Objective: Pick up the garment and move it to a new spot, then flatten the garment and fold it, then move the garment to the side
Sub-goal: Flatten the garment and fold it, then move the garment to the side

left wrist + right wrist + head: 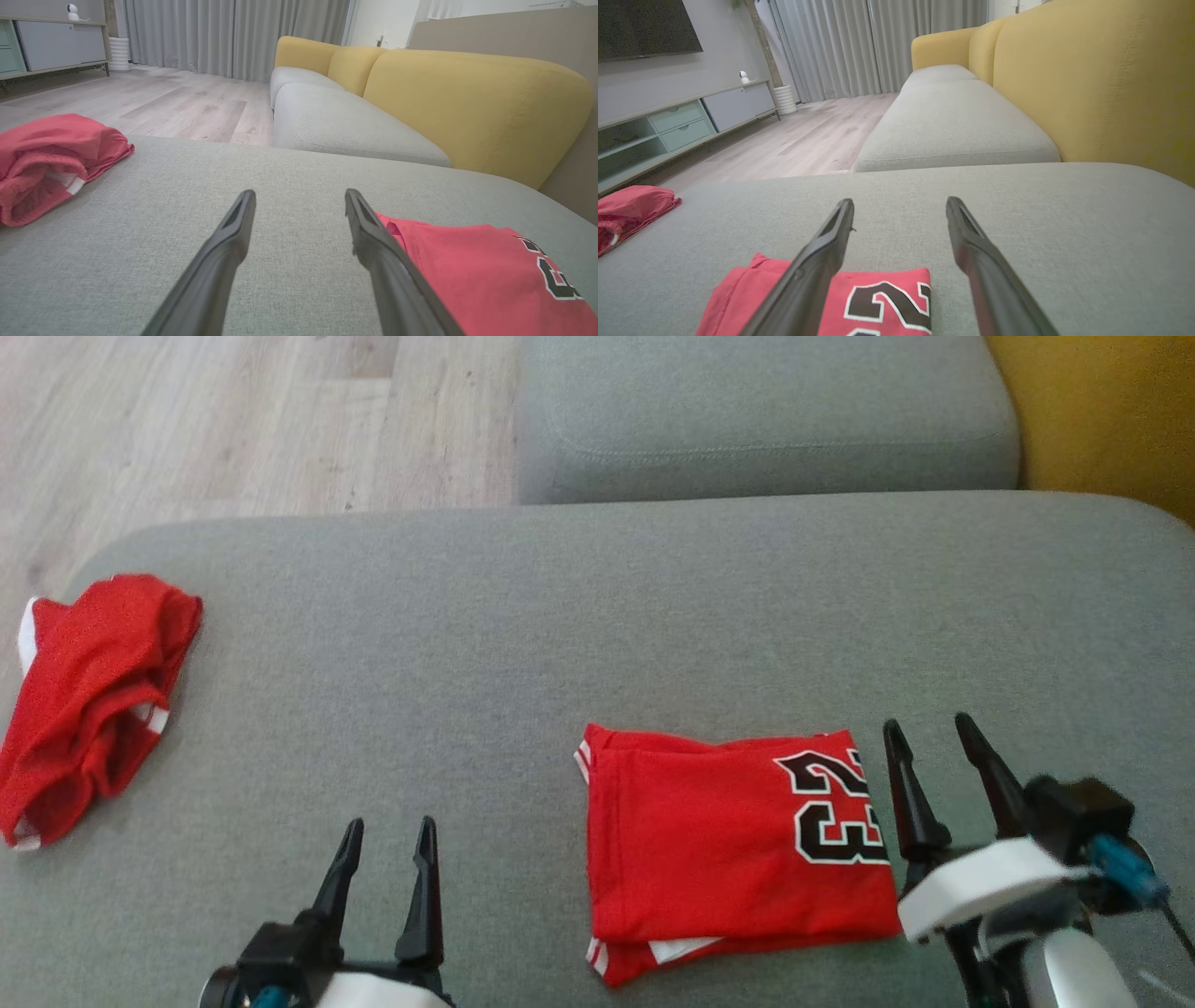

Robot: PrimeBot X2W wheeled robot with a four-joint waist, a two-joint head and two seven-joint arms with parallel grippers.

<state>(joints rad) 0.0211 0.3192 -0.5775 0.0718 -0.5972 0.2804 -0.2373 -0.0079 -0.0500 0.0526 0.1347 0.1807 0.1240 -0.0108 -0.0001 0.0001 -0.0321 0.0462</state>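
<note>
A folded red garment (738, 845) with a black "23" lies flat on the grey sofa cushion (597, 616), near its front edge; it also appears as the garment (490, 275) in the left wrist view and the garment (878, 303) in the right wrist view. My right gripper (924, 733) stands open just to the right of the garment, with nothing between its fingers (966, 242). To the garment's left my left gripper (389, 833) is open and empty above bare cushion, its fingers (238, 224) apart.
A second red garment (89, 695), crumpled, lies at the cushion's left edge, also seen as the crumpled garment (51, 158). Another grey seat cushion (766, 415) lies beyond, a yellow backrest (467, 102) to the right, and wood floor (233, 420) to the left.
</note>
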